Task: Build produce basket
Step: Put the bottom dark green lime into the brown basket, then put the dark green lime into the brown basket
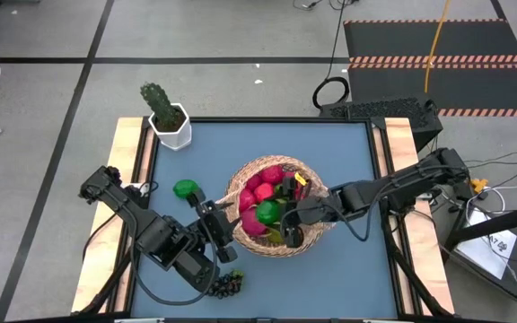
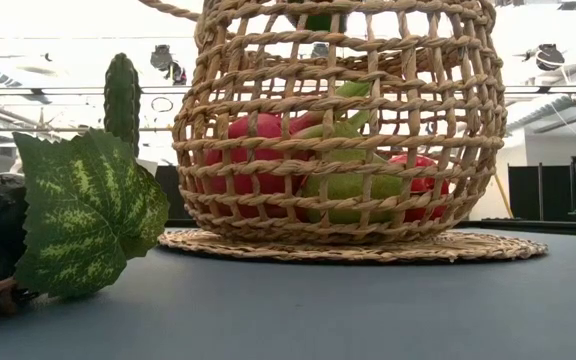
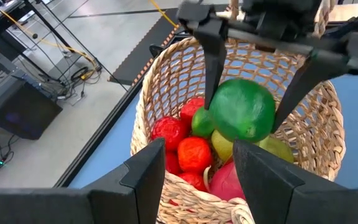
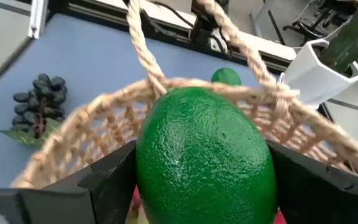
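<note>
The lime (image 4: 205,163) filled my right gripper (image 1: 287,213), pinched between its fingers above the basket (image 1: 317,240), which sat mid-table, already heaped. My left gripper (image 1: 219,226) held the basket by its handle. Released there, the lime could roll off the pile.

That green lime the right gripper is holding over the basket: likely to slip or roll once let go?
The lime looks round, smooth and glossy, pinched only at its sides by the right gripper, so it might slip. Dropped into the basket, it would probably roll a little, then settle against the piled fruit.
</note>
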### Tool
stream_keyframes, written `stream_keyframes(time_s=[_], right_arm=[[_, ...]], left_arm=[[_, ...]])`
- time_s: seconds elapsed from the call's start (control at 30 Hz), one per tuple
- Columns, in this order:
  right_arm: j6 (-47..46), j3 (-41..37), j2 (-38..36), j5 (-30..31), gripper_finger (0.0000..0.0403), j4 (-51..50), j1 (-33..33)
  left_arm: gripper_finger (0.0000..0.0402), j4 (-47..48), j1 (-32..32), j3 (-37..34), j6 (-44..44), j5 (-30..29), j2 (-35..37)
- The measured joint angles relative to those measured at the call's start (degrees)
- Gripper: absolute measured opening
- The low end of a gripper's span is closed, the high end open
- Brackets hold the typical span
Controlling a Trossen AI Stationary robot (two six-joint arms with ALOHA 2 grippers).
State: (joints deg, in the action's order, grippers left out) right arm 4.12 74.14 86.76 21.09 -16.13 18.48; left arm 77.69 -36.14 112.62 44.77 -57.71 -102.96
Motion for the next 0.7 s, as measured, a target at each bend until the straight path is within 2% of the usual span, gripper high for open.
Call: stream_keyframes(time_s=[0.37,0.7], right_arm=[[0.0,-8.0,0.0,-0.2,0.0311,9.4,-1.7],[0.0,-8.4,-0.1,-0.2,0.0356,11.7,-1.6]], left_arm=[[0.0189,0.0,0.0,0.0,0.0,0.0,0.0],[0.0189,-0.2,0.0,0.0,0.0,0.0,0.0]])
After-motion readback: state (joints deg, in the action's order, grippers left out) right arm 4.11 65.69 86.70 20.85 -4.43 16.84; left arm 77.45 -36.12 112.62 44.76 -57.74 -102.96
